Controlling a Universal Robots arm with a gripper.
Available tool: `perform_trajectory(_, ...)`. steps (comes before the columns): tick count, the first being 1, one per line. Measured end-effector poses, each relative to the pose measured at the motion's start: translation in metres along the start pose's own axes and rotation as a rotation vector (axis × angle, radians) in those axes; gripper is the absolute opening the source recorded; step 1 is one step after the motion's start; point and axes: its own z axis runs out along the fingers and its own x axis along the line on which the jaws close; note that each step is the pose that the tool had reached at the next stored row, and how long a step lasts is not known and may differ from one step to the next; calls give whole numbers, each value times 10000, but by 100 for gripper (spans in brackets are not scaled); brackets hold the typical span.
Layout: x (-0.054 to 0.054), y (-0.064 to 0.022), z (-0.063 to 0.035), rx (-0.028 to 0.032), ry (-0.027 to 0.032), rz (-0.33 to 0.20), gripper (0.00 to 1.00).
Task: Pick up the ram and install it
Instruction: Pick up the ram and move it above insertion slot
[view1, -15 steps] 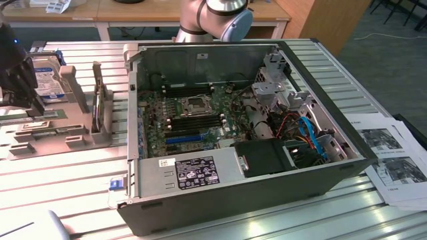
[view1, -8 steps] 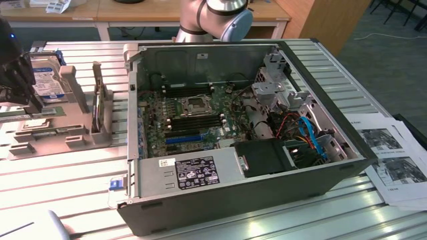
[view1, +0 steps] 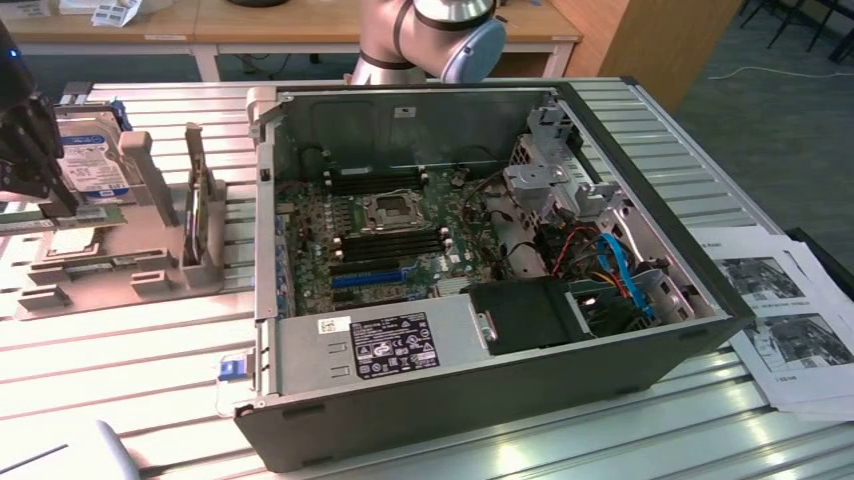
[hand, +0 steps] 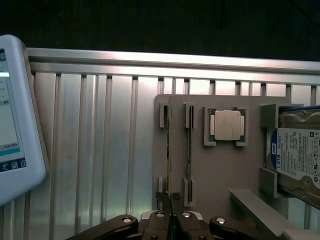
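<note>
Clamping the thin green ram stick (hand: 169, 145) edgewise above a grey plastic holder tray (hand: 220, 170), black fingers (hand: 177, 202) sit at nine o'clock of the open dark computer case (view1: 441, 410)

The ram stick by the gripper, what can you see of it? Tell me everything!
The ram stick shows edge-on in the wrist view: a thin, dark greenish board, long and straight. It is held on its edge above the gray holder, where a second stick stands. The gripper is shut on it near the middle.
</note>
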Motion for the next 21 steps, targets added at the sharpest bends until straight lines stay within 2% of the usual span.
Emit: perform_trajectory(21,1,0,-317,0,0,0,11)
